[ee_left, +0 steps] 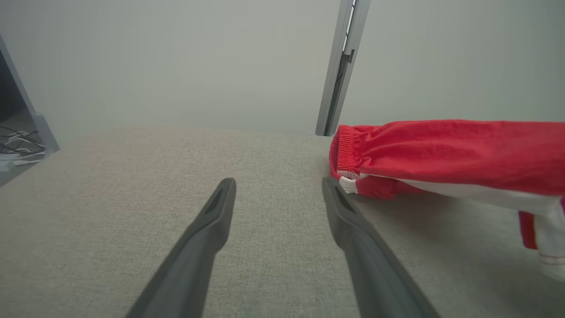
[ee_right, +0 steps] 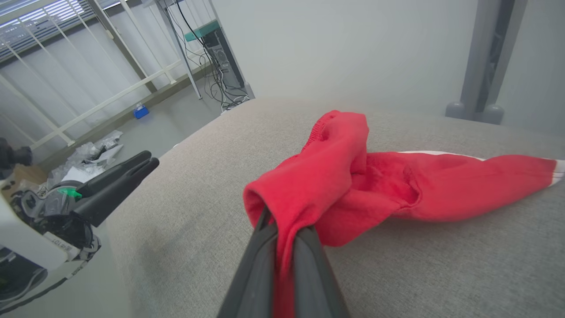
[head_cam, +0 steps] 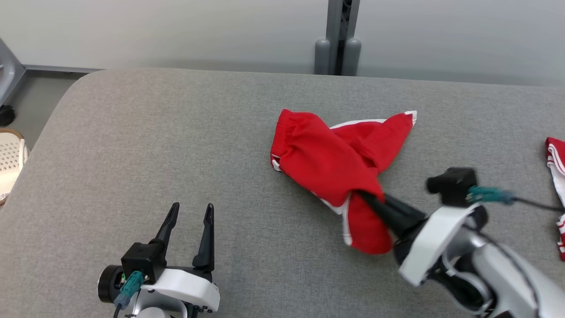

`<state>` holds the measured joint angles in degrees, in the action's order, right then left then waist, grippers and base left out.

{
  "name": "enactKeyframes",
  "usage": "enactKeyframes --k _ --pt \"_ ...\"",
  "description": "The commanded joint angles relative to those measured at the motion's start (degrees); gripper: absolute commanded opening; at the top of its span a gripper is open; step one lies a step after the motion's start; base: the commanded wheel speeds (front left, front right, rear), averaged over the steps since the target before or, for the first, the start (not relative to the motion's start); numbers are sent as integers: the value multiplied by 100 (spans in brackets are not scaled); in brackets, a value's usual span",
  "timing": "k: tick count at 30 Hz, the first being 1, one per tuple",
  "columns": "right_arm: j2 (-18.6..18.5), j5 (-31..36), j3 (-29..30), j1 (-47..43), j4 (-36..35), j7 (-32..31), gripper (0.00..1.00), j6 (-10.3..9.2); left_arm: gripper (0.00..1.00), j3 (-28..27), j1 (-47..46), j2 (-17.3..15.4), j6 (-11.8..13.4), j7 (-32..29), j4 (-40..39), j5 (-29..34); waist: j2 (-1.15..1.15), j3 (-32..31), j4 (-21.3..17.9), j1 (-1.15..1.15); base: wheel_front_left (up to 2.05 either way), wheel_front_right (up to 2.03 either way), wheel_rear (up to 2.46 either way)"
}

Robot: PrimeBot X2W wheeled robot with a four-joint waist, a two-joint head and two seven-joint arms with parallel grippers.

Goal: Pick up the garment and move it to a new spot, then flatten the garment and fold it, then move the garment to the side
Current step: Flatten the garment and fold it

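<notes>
- Red garment (head_cam: 326, 163) with white side stripes lies crumpled on the grey padded table (head_cam: 132, 132), right of its middle and closer to the far edge than to the near one.
- Its elastic waistband faces the table's left side, and one leg stretches toward the far right.
- The garment's near part is gathered into a raised fold, with a loose flap hanging toward the near edge.
- Right gripper (head_cam: 368, 198) has its two dark fingers pressed together on that fold. Red cloth is squeezed between them and the tips are buried in the fabric.
- The right arm comes in from the near right corner, its white wrist low over the table and its fingers slanting toward the garment's middle.
- Left gripper (head_cam: 192, 207) sits by the near edge, left of centre, with its fingers spread wide and nothing between them.
- Its fingers point toward the far edge, low over the surface and well apart from the garment.
- A second red-and-white cloth (head_cam: 557, 176) lies at the table's right edge, apart from the garment.
- A grey post (head_cam: 337, 39) stands just beyond the far edge.
</notes>
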<state>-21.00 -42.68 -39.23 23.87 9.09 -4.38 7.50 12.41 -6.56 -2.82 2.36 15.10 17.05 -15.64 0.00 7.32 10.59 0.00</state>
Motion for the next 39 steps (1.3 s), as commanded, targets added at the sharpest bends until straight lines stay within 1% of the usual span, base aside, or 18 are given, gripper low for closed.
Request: enactKeyframes --k 1,3,4,5,7,10,12,16,17,18,19,20,24,28,31,35,39 --pt "-112 -354 324 -160 -216 -261 0 -1 100 4 22 -22 24 6 -20 -29 0 -45 -63 0 0 0 0" --pt "-178 -702 753 -265 -296 -597 0 0 100 21 25 -22 29 6 -29 -36 0 -28 -83 0 0 0 0" --pt "-261 -709 970 -270 -269 -730 0 0 100 44 18 -22 17 6 -23 -41 0 -10 -83 0 0 0 0" --pt "-264 -786 1184 -304 -168 -854 0 -1 100 58 0 -23 1 6 -16 -44 0 22 -78 0 0 0 0" --pt "-143 -1048 1609 -378 96 -1107 0 1 100 87 -67 -21 -30 6 6 -45 0 97 -53 0 0 0 0" --pt "-143 -1209 2127 -281 648 -1392 0 0 100 152 -143 -23 -39 6 51 -23 0 224 22 0 0 0 0" --pt "-116 -1169 2333 -138 1036 -1517 0 1 100 197 -165 -19 -35 6 77 -6 0 306 80 0 0 0 0" --pt "-74 -1041 2622 198 1947 -1532 0 0 100 268 -270 -22 -15 6 85 21 0 468 201 0 0 0 0" --pt "-74 -1041 2622 198 1947 -1532 0 0 100 268 -270 -22 -15 6 85 21 0 468 201 0 0 0 0" --pt "-65 -1007 2658 298 2170 -1541 0 0 100 287 -282 -19 -14 6 82 25 0 505 230 0 0 0 0" --pt "-63 -873 2717 522 2587 -1462 47 0 100 315 -279 -22 -6 6 79 31 0 562 274 0 0 0 0" --pt "-70 -780 2737 630 2814 -1409 100 0 100 324 -298 -24 -4 6 74 29 0 595 290 0 0 0 0" --pt "-49 -349 2593 1024 3436 -1159 100 0 100 362 -391 -21 37 6 40 26 0 686 304 0 0 0 0" --pt "-16 -65 2377 1289 3701 -860 100 0 100 398 -475 -22 69 6 42 33 0 689 198 0 0 0 0" --pt "8 107 2079 1307 3659 -664 100 0 100 389 -495 -22 68 6 32 43 0 621 38 0 0 0 0" --pt "-37 248 1738 1244 3382 -371 100 0 100 311 -570 -22 66 6 15 77 0 496 -250 0 0 0 0" --pt "23 278 1580 1132 3086 -146 100 0 100 185 -612 -21 47 5 -18 113 0 372 -598 0 0 0 0"
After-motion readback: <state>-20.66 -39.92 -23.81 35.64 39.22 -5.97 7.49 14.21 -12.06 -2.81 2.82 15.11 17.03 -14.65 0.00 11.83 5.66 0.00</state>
